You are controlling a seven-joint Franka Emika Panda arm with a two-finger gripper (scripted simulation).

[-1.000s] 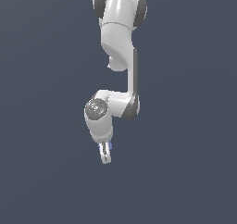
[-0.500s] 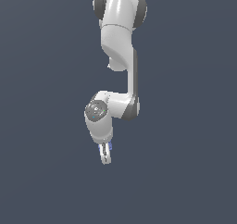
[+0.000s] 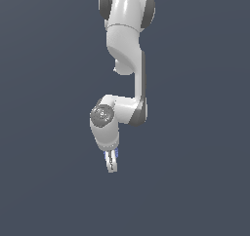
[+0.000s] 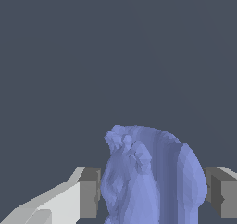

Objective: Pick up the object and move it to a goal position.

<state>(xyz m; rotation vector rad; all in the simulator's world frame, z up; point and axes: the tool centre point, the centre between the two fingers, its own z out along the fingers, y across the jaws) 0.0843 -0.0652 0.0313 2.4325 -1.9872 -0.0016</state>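
Note:
The white arm hangs down the middle of the exterior view, and my gripper [image 3: 112, 163] points downward at its lower end. A sliver of the periwinkle-blue object [image 3: 114, 155] shows beside the fingers there. In the wrist view the object [image 4: 152, 177] is a large ridged blue lump filling the space between the two grey finger pads [image 4: 89, 193]. Both pads touch its sides; no clear gap shows at either pad. My gripper [image 4: 155, 193] is shut on the object and holds it in the air.
A plain dark grey-blue background fills both views. No table edge, goal marker or other object shows.
The arm and the gripper with the object stand almost as they did; any shift is too small to tell.

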